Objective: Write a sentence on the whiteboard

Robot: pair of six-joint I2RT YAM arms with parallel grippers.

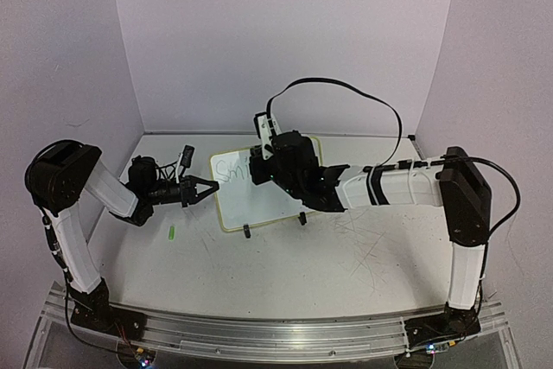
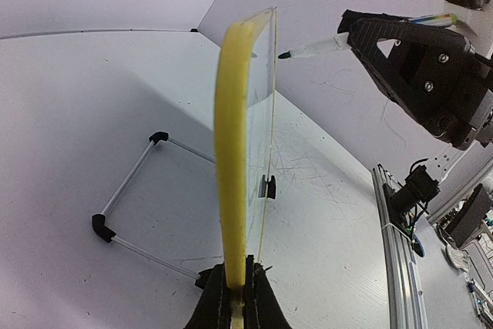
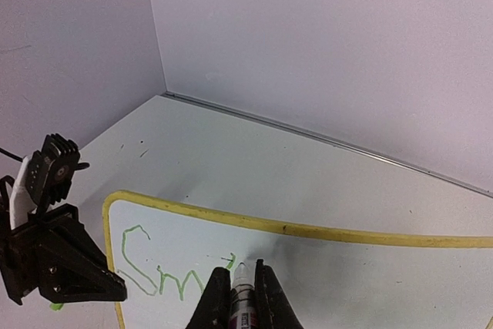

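With the left gripper [image 1: 207, 188], pinches the left edge of the whiteboard [image 1: 272, 200]. With the right gripper [image 3: 240, 271], squeezes a marker [image 2: 312, 49], tip at the board. Stands up on the table [image 1: 346, 274], white, with a thin yellow frame and small black feet. Shows green writing [image 3: 150, 267]: "Sm". Reaches in low from both sides, elbows bent.
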